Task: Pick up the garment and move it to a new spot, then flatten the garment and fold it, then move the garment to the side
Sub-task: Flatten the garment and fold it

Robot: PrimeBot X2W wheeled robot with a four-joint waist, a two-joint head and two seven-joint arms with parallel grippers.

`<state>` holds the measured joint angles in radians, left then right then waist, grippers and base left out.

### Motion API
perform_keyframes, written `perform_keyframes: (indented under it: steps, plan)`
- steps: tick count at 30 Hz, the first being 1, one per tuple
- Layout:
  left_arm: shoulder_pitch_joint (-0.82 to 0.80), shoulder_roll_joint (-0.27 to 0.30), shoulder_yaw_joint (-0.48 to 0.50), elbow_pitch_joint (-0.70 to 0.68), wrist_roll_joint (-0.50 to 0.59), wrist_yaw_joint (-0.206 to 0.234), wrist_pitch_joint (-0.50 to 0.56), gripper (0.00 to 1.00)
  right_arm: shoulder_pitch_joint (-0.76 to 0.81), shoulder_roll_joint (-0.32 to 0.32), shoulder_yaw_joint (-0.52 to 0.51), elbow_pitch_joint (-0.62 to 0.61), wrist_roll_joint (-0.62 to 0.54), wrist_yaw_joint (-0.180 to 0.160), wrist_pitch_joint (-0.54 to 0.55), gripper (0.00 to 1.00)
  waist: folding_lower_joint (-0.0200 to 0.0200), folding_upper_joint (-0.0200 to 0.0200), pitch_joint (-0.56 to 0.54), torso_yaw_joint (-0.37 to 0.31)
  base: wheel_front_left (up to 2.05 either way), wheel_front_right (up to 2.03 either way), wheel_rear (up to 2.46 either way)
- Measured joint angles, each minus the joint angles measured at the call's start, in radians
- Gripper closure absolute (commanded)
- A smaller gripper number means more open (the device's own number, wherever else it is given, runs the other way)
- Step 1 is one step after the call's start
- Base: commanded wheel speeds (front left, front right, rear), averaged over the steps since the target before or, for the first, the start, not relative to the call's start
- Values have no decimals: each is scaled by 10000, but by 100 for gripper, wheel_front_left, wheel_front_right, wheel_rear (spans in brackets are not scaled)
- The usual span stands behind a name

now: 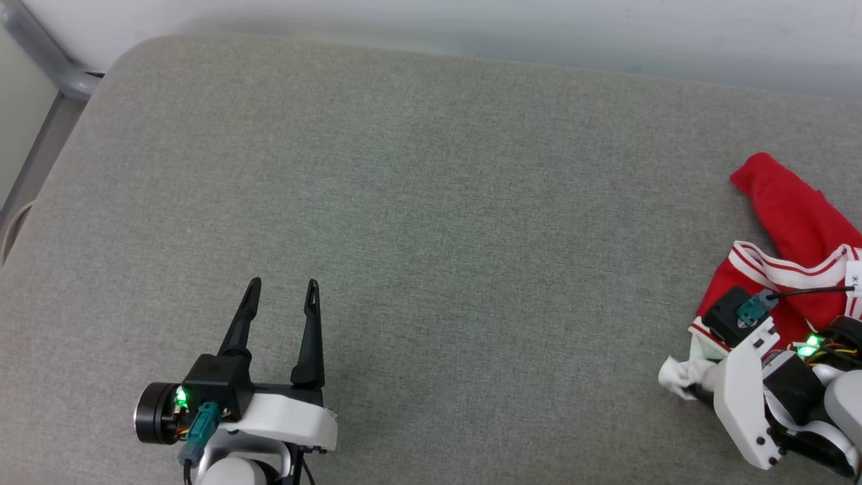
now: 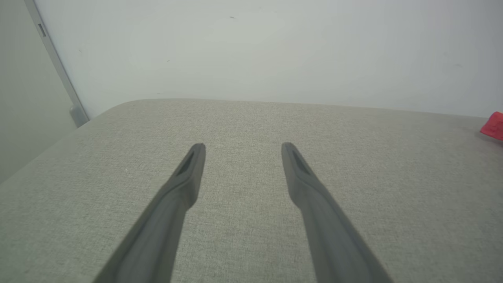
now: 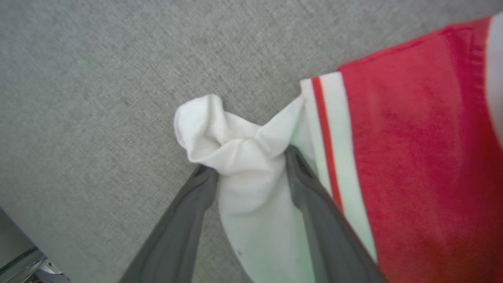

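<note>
1. R side: my right gripper (image 3: 248,163) has one finger on each side of the white sleeve (image 3: 212,129), both touching cloth, and the bunched fabric fills the gap. It's not clamped tight yet, just straddling.
2. Why the sleeve: it's the loose bit sticking out of the heap toward me, so prob the easiest grab w/o digging into the pile.
3. The garment (image 1: 794,215) lies crumpled at the far right of the grey padded surface (image 1: 431,202), partly cut off by the head view's edge. Red body, striped trim showing. Lettering not visible, so can't say which face is up.
4. L side: my left gripper (image 1: 283,286) is spread wide w/ nothing between the fingers, over bare padding and well apart from the shirt. I judge it's parked there to leave the mid area free for laying the shirt out.
5. Stage, as I read it: the 1st step, the pick-up. Flatten, fold and move-aside not yet done.
6. Containers: no bin, tray or box; the garment sits straight on the padding.
7. Risk: a one-sleeve hold will prob let the rest dangle and twist when lifted.
</note>
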<state>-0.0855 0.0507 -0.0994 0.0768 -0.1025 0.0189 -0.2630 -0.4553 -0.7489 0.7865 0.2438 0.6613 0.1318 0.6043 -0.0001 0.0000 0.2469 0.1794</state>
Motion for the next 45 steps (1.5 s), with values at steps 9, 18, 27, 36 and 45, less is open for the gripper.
perform_keyframes:
  steps: [9, 18, 27, 36, 45]
  plan:
    - [261, 0, 186, 61, 146, -15, 0, 0, -146, 550, -874, -148, 548, -6, -2148, 100, 2, 0, -612, -402, 0, 0, 0]
    - [621, -2, 320, 17, 309, -100, 0, 0, 542, 550, -3369, -1755, 746, -8, -3104, 100, 2, 0, -1162, -857, 0, 0, 0]
    - [723, -2, 265, 17, 378, -165, 0, 0, 1128, 1081, -5204, -3887, 71, -8, -2690, 100, 1, 0, -1395, -826, 0, 0, 0]
    - [641, 0, 52, 8, 272, -148, 0, 0, 144, 2109, -3963, -4452, -483, -8, -1776, 100, 2, 0, -1238, -259, 0, 0, 0]
    - [198, 2, -238, -29, -25, 0, 0, 0, -2642, 3216, -303, -2071, -148, -8, -1647, 100, 2, 0, -602, 521, 0, 0, 0]
